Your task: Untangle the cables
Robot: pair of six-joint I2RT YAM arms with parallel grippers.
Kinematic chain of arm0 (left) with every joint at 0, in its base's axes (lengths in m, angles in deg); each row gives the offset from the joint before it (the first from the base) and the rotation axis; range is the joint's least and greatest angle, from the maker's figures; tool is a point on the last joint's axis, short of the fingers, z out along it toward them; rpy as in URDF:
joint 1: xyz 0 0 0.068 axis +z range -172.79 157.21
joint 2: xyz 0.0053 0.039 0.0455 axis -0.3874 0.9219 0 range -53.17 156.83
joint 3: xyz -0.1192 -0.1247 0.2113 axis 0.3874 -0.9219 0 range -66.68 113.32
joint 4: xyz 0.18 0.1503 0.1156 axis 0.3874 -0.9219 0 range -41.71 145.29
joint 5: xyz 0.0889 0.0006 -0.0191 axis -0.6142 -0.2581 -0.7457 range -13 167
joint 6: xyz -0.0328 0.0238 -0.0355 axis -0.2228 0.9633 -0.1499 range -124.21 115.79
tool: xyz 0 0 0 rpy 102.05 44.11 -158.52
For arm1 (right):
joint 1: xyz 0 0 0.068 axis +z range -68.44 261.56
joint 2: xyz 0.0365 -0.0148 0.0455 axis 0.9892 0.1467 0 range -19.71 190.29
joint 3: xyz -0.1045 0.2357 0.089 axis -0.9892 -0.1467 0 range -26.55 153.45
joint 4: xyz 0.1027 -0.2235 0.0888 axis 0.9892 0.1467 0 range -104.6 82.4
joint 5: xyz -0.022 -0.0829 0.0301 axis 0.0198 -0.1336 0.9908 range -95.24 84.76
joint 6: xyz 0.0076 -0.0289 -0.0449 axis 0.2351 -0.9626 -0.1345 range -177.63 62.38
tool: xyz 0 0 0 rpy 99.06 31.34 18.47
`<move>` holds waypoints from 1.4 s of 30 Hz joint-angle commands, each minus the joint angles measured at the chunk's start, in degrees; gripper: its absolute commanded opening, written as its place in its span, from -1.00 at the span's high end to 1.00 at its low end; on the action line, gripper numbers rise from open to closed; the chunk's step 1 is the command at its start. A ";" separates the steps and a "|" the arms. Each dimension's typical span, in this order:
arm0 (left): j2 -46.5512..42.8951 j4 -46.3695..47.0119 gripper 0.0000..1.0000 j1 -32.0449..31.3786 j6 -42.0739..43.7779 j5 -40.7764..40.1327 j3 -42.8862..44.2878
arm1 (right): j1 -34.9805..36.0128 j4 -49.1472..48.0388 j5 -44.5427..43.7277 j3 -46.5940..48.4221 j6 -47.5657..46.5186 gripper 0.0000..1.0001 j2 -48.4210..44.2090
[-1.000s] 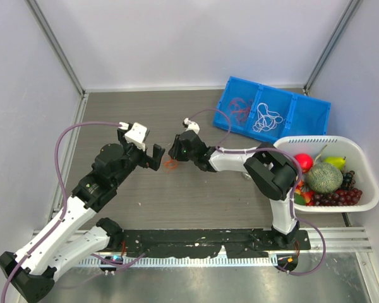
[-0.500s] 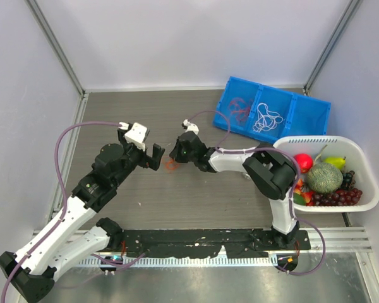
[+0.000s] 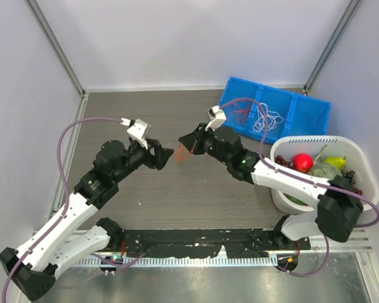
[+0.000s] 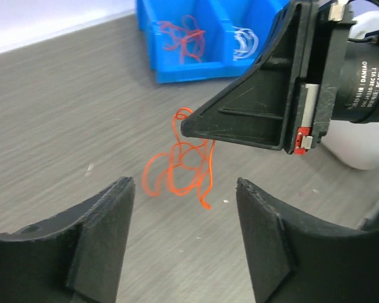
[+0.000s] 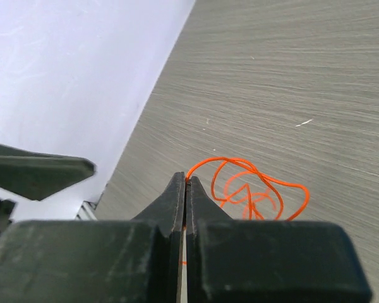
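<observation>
Right gripper [image 3: 182, 149] closed, pinching top loop of orange cable [image 4: 180, 165] at tabletop [image 3: 132, 113] centre; clump dangles from tip, whether low end touches tabletop unclear. Left gripper [image 3: 158, 154] open, jaws wide, just beside clump at its 9 o'clock, not touching. Red cables [image 3: 240, 108], white cables [image 3: 267, 117] in blue bin [image 3: 311, 115] at 1 o'clock. Fruit basket [image 3: 316, 140] at 3 o'clock
</observation>
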 commanded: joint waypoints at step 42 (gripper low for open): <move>8.18 20.12 -0.15 -1.39 -23.18 20.81 -5.44 | 0.29 -8.54 5.22 -9.98 7.78 0.99 -14.40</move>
